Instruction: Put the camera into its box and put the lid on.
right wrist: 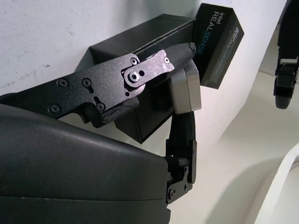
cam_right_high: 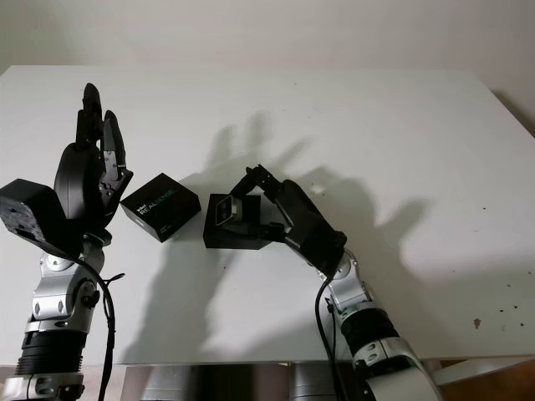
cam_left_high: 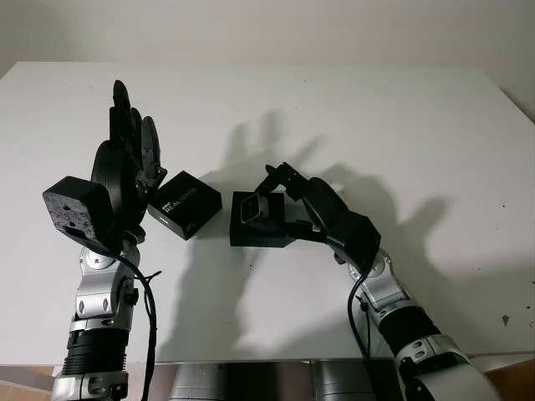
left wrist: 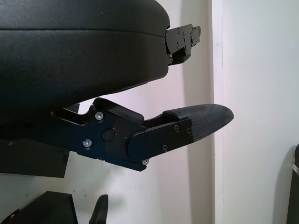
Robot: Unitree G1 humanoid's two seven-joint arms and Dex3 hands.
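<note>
The right hand (cam_left_high: 288, 196) grips the camera (cam_left_high: 253, 208), a small silver block, between its fingers (right wrist: 154, 65), holding it over the open black box (cam_left_high: 261, 230) near the middle of the tabletop (cam_left_high: 376, 117); whether the camera touches the box is hard to tell; the lid (cam_left_high: 185, 204), printed REALSENSE, lies just beside the box toward the left edge; the left hand (cam_left_high: 129, 146) is raised beside the lid, open, holding nothing.

table (cam_left_high: 401, 117) carries all | box (cam_left_high: 266, 236) near centre | lid (cam_left_high: 185, 204) just left of box, apparently apart | camera (cam_left_high: 251, 208) at box's top, in right hand (cam_left_high: 292, 196) | left hand (cam_left_high: 125, 159) raised left of lid, open
</note>
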